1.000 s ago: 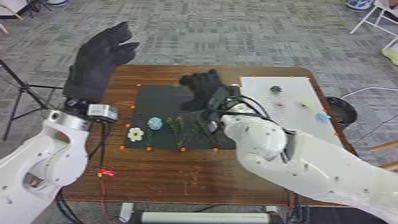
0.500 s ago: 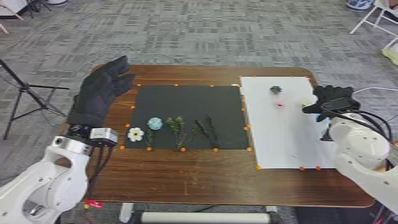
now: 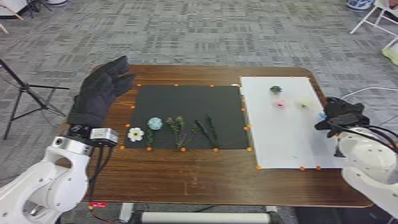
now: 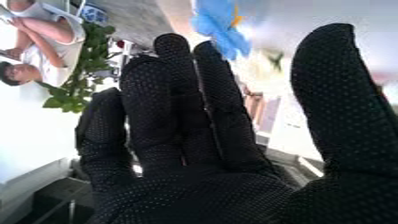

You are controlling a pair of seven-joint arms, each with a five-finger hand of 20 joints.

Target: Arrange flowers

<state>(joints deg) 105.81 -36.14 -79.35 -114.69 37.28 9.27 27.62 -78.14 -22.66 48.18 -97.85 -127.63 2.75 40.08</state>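
In the head view my right hand is at the white sheet's right edge, beside a blue flower that it partly hides. The right wrist view has my right hand with straight fingers and the thumb apart, the blue flower beyond the fingertips. My left hand is held over the table's left side, fingers extended. On the black mat lie a white flower, a light-blue flower and green stems. The white sheet bears a dark green piece, a pink flower and a pale flower.
Small orange markers line the mat and the sheet. The brown wooden table extends toward the robot. A tripod stands on the floor to the left, and a white folding chair is at the far right.
My right hand has swept from above the black mat to the white sheet's right edge, moving slightly nearer since the middle frame. My left hand has lowered slightly from its earliest position.
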